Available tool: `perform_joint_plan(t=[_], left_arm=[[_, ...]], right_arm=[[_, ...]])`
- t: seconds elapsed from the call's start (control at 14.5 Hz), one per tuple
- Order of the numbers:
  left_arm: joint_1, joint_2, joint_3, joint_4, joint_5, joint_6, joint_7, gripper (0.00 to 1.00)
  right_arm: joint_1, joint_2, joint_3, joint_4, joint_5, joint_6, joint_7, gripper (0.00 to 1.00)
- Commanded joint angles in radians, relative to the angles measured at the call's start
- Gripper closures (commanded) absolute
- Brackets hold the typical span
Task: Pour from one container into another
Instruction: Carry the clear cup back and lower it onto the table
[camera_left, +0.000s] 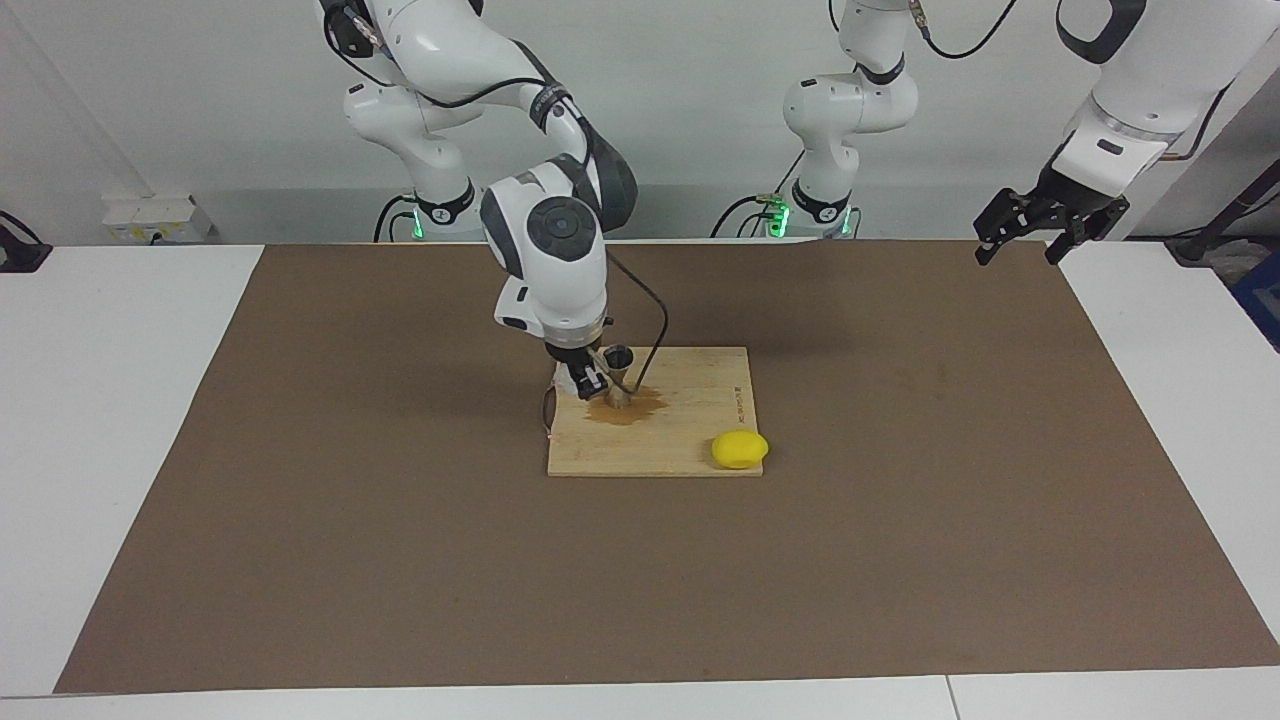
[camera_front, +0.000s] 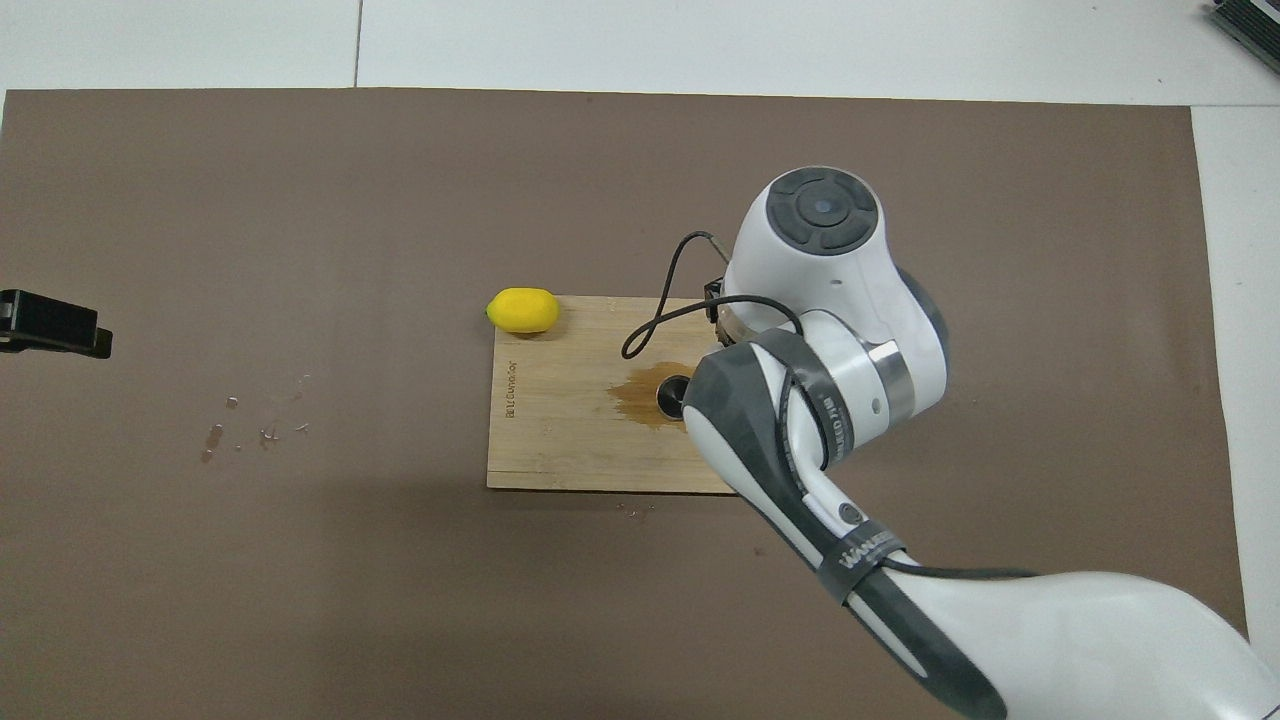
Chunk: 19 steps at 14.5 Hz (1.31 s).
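My right gripper (camera_left: 588, 382) is low over the wooden board (camera_left: 690, 440), right beside the metal jigger (camera_left: 618, 372). It is shut on a small clear glass cup (camera_left: 591, 386), held low and tilted toward the jigger. The jigger stands upright in a brown wet patch (camera_left: 630, 408). In the overhead view the right arm hides the gripper and the cup. Only the jigger's dark mouth (camera_front: 672, 396) and the wet patch (camera_front: 640, 395) show there. My left gripper (camera_left: 1045, 228) is open and empty, raised over the mat's side at the left arm's end, waiting.
A yellow lemon (camera_left: 740, 449) lies at the board's corner farthest from the robots, toward the left arm's end, and shows in the overhead view (camera_front: 522, 310). Water drops (camera_front: 250, 430) lie on the brown mat near the left gripper (camera_front: 50, 322).
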Motion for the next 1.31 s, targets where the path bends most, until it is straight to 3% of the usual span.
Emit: perform_joint_plan(t=[0.0,0.48,0.76,0.89,1.24], left_arm=[[-0.006,-0.032,0.003,-0.041,0.017,0.025,-0.014,0.0],[-0.004,-0.034,0.003,-0.039,0.017,0.025,-0.014,0.0],[-0.006,-0.034,-0.001,-0.039,0.017,0.027,-0.014,0.0],[-0.01,-0.034,-0.001,-0.039,0.016,0.027,-0.016,0.0],[-0.013,-0.032,-0.01,-0.039,0.016,0.027,-0.02,0.0]], right_arm=[[-0.122,-0.002,0.014,-0.03,0.174,0.043,-0.026,1.0],[-0.427,-0.068,0.013,-0.234,0.54,0.06,-0.338,1.0],[-0.577,-0.071,0.013,-0.325,0.597,0.074,-0.48,1.0],[-0.637,-0.027,0.013,-0.329,0.62,0.071,-0.6,1.0],[-0.68,0.006,0.009,-0.377,0.621,0.136,-0.711,1.0]])
